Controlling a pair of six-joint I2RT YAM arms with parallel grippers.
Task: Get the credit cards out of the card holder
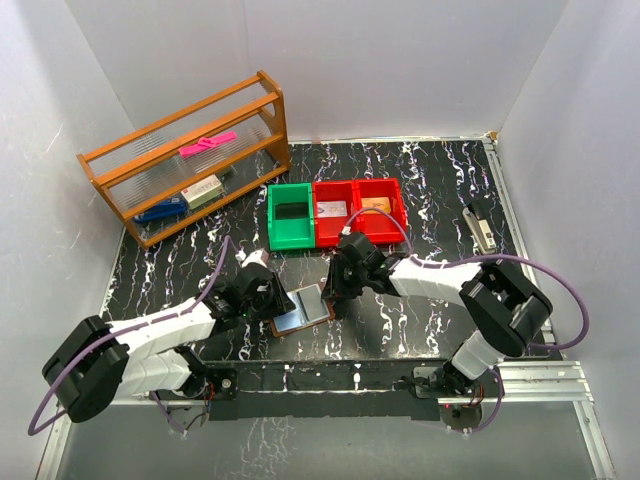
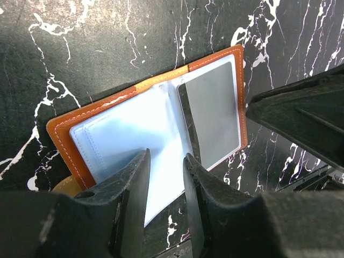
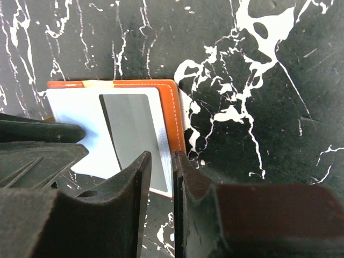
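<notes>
The card holder (image 2: 64,134) lay open on the black marbled table (image 1: 420,180), between the two arms. One silver-grey card (image 2: 212,113) showed in its right-hand sleeve. The left gripper (image 2: 165,158) stood over the holder's left half with its jaws a little apart and a pale blue sleeve showing in the gap. The right gripper (image 3: 161,158) was at the holder's right edge, its jaws narrow. I could not tell whether they pinched the rim. Behind stood one green bin (image 1: 272,215) and two red bins (image 1: 332,238). A wooden rack (image 1: 270,105) held a pink item (image 1: 207,143), a blue item (image 1: 160,210) and a box (image 1: 203,190), its label too small to read.
</notes>
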